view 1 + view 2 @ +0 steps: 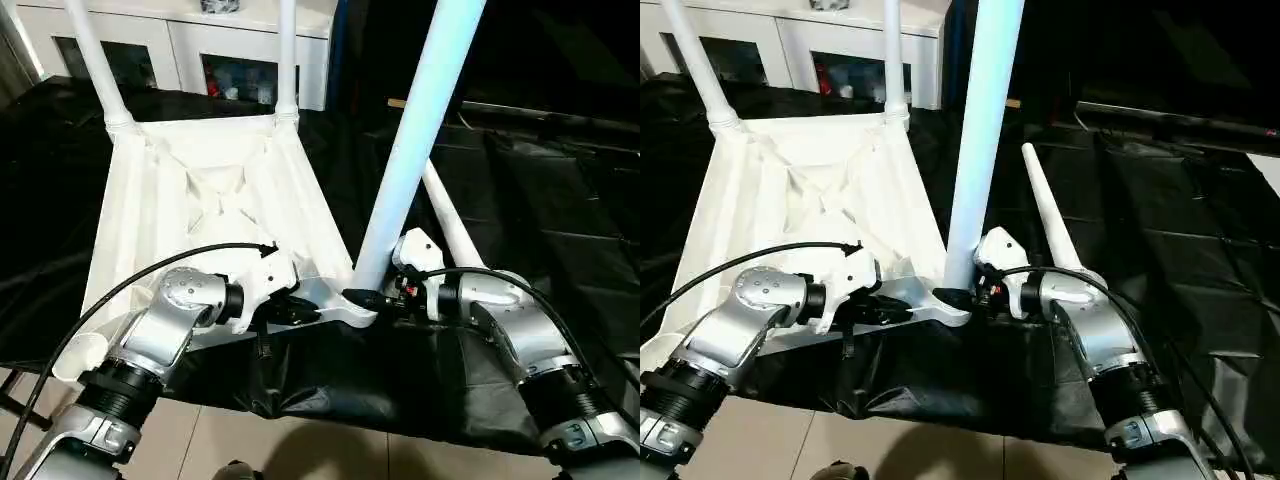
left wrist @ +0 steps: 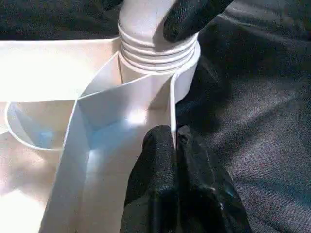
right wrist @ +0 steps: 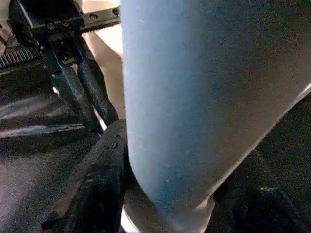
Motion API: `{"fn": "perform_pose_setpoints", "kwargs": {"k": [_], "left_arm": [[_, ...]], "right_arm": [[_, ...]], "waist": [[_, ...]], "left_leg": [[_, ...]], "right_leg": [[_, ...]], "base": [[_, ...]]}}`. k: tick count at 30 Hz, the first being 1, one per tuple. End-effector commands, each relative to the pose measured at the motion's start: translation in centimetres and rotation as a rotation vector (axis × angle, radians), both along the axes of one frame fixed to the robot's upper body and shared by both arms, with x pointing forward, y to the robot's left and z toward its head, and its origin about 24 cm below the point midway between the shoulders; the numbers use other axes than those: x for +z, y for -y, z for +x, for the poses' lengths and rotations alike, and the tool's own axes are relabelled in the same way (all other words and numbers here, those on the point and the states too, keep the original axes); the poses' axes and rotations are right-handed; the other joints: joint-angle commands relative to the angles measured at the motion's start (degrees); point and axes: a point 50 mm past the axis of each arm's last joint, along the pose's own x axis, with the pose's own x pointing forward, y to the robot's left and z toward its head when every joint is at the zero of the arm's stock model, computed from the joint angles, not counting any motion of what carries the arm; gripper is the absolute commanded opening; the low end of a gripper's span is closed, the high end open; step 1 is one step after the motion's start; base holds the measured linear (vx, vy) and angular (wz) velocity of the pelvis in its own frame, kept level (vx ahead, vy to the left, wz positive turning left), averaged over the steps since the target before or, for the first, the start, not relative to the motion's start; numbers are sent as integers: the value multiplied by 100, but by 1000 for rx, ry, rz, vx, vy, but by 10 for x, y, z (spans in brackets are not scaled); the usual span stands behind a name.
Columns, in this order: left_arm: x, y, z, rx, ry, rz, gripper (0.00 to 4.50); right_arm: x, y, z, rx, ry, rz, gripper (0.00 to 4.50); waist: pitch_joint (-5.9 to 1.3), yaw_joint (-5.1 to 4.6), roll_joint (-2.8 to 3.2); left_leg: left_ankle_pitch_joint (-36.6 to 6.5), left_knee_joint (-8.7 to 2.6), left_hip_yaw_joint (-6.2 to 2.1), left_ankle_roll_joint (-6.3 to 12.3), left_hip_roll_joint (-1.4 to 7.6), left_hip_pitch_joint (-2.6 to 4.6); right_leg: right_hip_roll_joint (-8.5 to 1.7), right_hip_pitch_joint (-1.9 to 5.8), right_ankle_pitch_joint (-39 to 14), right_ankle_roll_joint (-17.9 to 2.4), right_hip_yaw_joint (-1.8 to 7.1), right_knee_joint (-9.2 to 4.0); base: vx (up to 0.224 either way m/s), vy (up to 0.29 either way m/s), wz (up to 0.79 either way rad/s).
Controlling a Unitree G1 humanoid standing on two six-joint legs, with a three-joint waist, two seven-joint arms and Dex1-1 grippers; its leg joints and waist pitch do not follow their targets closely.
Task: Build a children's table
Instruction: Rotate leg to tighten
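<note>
Lying upside down on black sheeting [image 1: 1160,230], the white plastic rectangular tabletop with X-ribbed underside [image 1: 215,195] has two white tubular legs already standing in its far corner sockets [image 1: 118,125], w/ a white glass-door cabinet [image 1: 180,45] behind. A third long white tubular leg [image 1: 415,140] stands in the near corner socket [image 1: 350,305], and a fourth white leg [image 1: 1050,225] lies on the sheeting just beside the right arm.

Left gripper [image 1: 295,312] is closed thin on the tabletop's side wall just beside that socket; in the left wrist view the two black fingers [image 2: 160,165] pinch the thin wall between them. Right gripper [image 1: 375,298] clasps the third leg at its base, a finger on either side.

Handling, as a judgement: hollow plastic, so light and fairly stiff, but smooth, prob. slippery under rubber pads. Thin wall may flex, so a grip close to the socket seems best. Taking the leg low, near the ridged collar [image 2: 158,46], gives control; the tall end could lever and tip if held loosely.
</note>
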Motion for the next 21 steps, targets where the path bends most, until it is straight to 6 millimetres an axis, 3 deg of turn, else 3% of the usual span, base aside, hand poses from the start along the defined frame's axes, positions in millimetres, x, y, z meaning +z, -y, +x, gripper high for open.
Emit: {"fn": "perform_pose_setpoints", "kwargs": {"k": [1, 4, 5, 6, 9, 11, 12, 13, 15, 18, 19, 20, 21], "left_arm": [[6, 10, 9, 62, 51, -22, 0], [7, 17, 24, 269, 77, -24, 0], [8, 22, 29, 352, 76, -46, 0], [9, 26, 31, 401, 72, -62, 0], [9, 36, 33, 449, 67, -86, 0], [7, 43, 31, 448, 66, -91, 0], [6, 50, 30, 434, 68, -92, 0], [5, 52, 29, 427, 69, -92, 0], [5, 56, 30, 407, 81, -86, 0], [6, 57, 31, 399, 90, -80, 0], [7, 58, 32, 399, 93, -76, 0], [7, 58, 32, 399, 93, -76, 0], [7, 58, 33, 395, 94, -77, 0]], "right_arm": [[-12, -11, -10, 33, -51, 5, 208], [-18, -18, -7, -116, -40, 44, 204], [-21, -21, -5, -194, -42, 57, 203], [-22, -24, -3, -244, -45, 64, 201], [-26, -33, -4, -302, -75, 98, 198], [-27, -40, -6, -315, -85, 117, 198], [-26, -47, -7, -318, -79, 124, 197], [-26, -49, -7, -319, -74, 125, 197], [-24, -48, -4, -347, -88, 152, 252], [-21, -43, 0, -376, -95, 166, 273], [-20, -40, 2, -395, -97, 171, 301], [-20, -40, 2, -395, -97, 171, 301], [-17, -32, 5, -422, -67, 157, 301]], "waist": [[-354, -25, 0], [-320, -19, -1], [-317, -17, 24], [-296, -28, 2], [-307, -38, -28], [-311, -45, -25], [-316, -58, 12], [-325, -64, -7], [-333, -68, 0], [-332, -69, 4], [-330, -51, 98], [-336, -59, 43], [-335, -61, 47]], "left_leg": [[-1030, -345, -27, 137, 160, 230], [-1385, -382, -22, -28, 166, 255], [-1451, -392, -24, -96, 173, 269], [-1666, -416, -32, -208, 172, 287], [-1851, -432, -51, -257, 154, 260], [-1828, -436, -47, -218, 151, 256], [-1751, -443, -48, -215, 157, 253], [-1679, -437, -46, -188, 148, 243], [-1593, -427, -37, -119, 140, 231], [-1580, -423, -30, -75, 136, 229], [-1617, -429, -43, -96, 136, 240], [-1628, -433, -40, -111, 140, 235], [-1615, -435, -40, -110, 141, 228]], "right_leg": [[-306, 127, 45, -1330, 177, -393], [-328, 98, -521, -1270, 188, -460], [-332, 90, -647, -1257, 190, -462], [-340, 69, -1031, -1222, 190, -504], [-369, 94, -1669, -923, 178, -579], [-371, 75, -1645, -837, 182, -594], [-362, 66, -1463, -837, 187, -587], [-347, 80, -1284, -846, 181, -570], [-350, 88, -1142, -861, 181, -561], [-348, 86, -1111, -866, 183, -566], [-357, 78, -1126, -874, 185, -565], [-349, 93, -1061, -882, 180, -567], [-351, 96, -1033, -892, 179, -562]], "base": [[0, 0, 0], [0, 0, 0], [0, 0, 0], [0, 0, 0], [0, 0, 0], [0, 0, 0], [0, 0, 0], [0, 0, 0], [0, 0, 0], [0, 0, 0], [0, 0, 0], [0, 0, 0], [0, 0, 0]]}}
